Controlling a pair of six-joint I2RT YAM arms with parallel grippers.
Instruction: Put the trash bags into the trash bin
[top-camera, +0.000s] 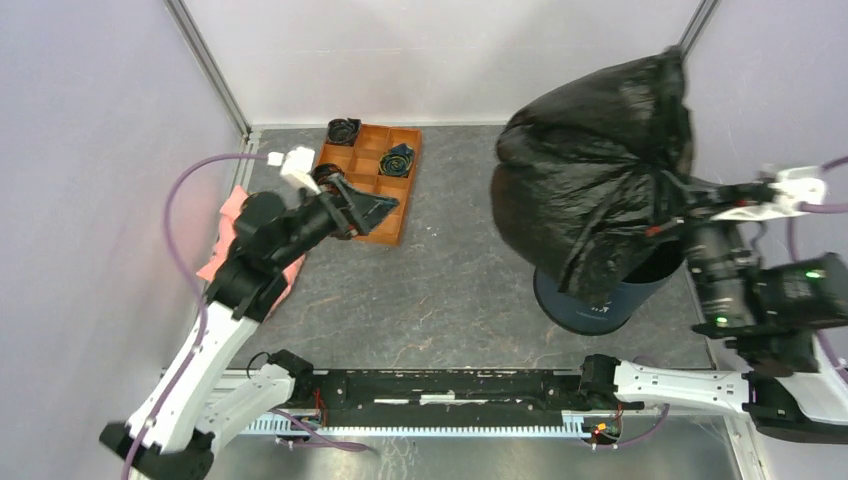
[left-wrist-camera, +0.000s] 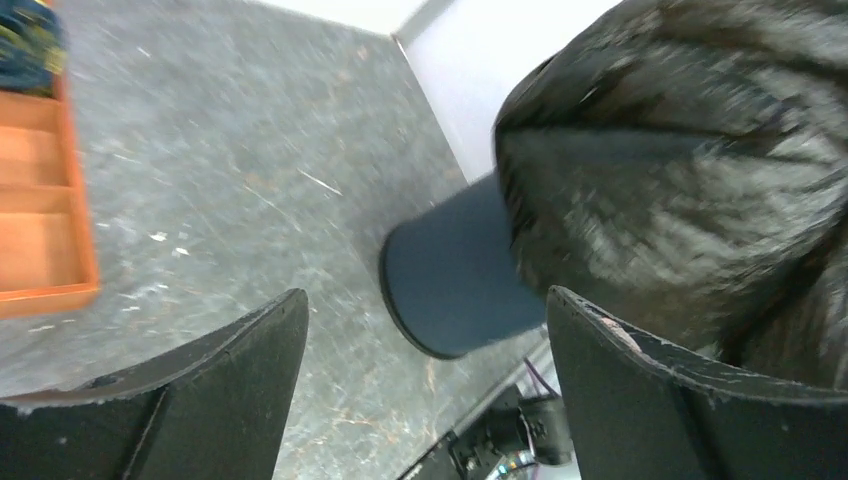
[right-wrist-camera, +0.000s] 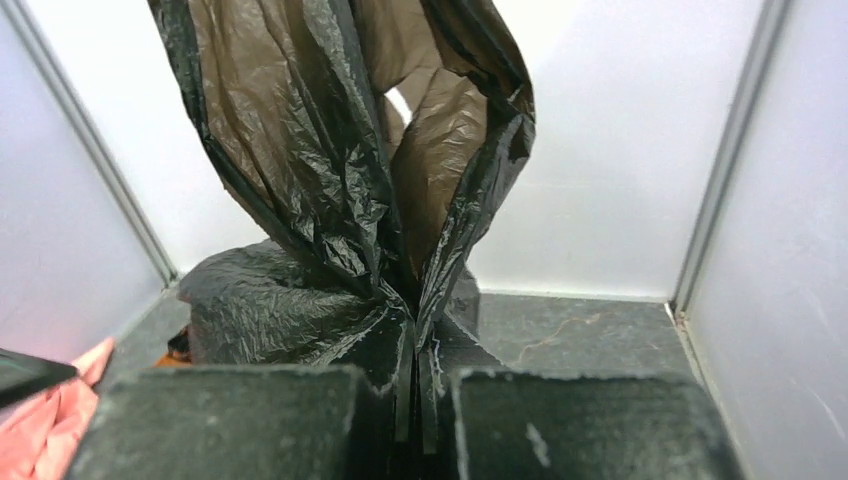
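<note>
Big black trash bag (top-camera: 590, 150) puffed up over trash bin (top-camera: 600, 305), low end at bin mouth. Right jaws pressed tight, pinching bunched fold of bag. Left jaws spread wide, holding nothing, by orange tray (top-camera: 385, 232). Bag looks light, floppy, slippery, easy to tear. Best hold: gathered bunch, not smooth skin.

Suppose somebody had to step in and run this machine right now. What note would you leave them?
Right gripper: fingers shut on a fold of the trash bag, holding it up over the trash bin.
Left gripper: open and empty, over the orange tray.
Done: the bag's lower end hangs at the bin's mouth.
Left: most of the bag bulges above the rim. Lower it, stuff it in, then let go.
</note>
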